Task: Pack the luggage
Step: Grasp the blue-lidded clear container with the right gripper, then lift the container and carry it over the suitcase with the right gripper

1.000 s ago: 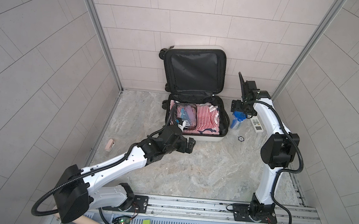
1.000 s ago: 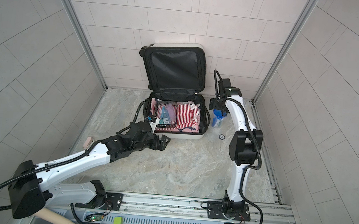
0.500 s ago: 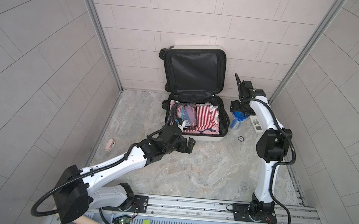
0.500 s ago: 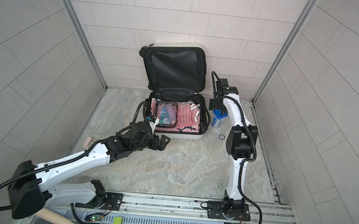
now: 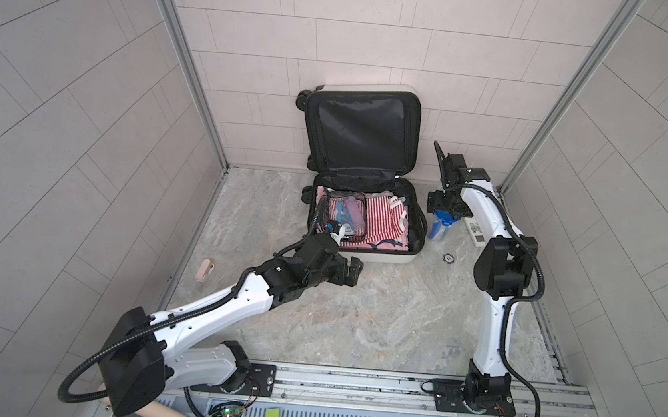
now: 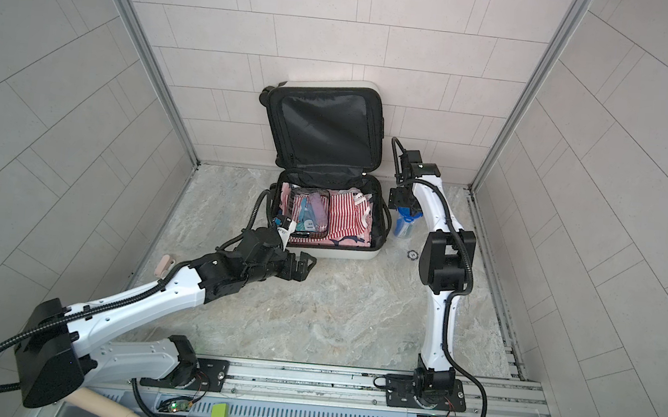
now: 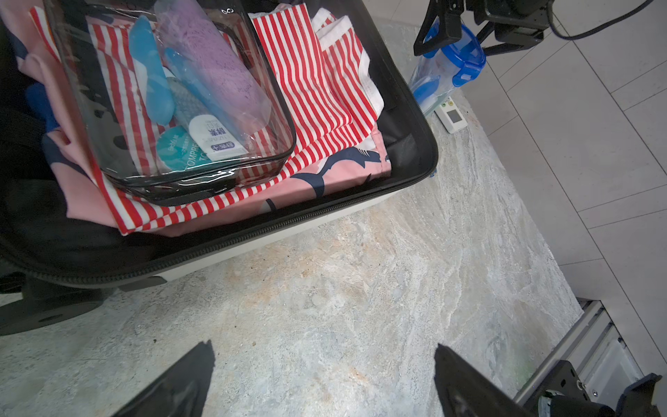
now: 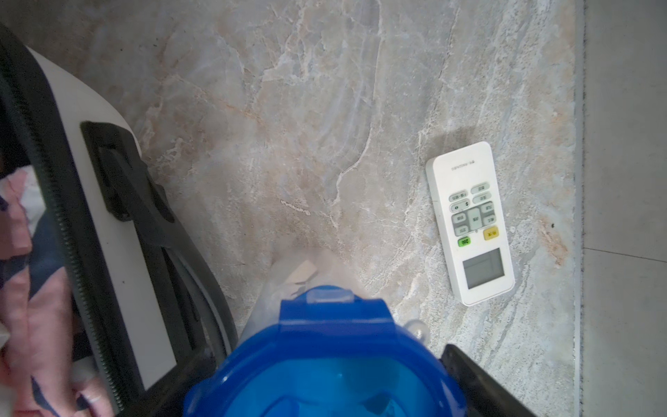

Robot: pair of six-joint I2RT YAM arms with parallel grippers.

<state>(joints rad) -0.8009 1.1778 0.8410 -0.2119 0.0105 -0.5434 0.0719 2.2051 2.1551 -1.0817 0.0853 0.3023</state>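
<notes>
Both top views: the luggage (image 5: 360,132), white hard shell with black fabric lining, lies open at the back wall on the marble-look floor (image 5: 354,324), its lid standing up against the tiles. Inside, red-and-white striped cloth (image 5: 383,218) with a clear black-edged pouch (image 5: 346,219) on top. My left gripper (image 5: 353,272) hangs just in front of the shell's front wall, fingers spread, holding nothing. My right gripper (image 5: 445,205) sits over a clear bottle (image 5: 441,228) with a blue lid, just beside the shell's right wall. A white remote (image 5: 475,232) is near it, plus a small black disc (image 5: 448,257) whose white mark is unreadable. Left wrist: black coil zipper along the rim. The glossy pouch holds a purple roll, blue tubes, a teal round pack reading "COMPRE…" and a white label I can't read. Pink fabric with a navy print lies under the stripes. Right wrist: my fingers stand wide apart either side of the blue lid, and I can't tell if they touch it. The remote is smooth plastic with a grey screen and green and yellow buttons, lettering too small.
</notes>
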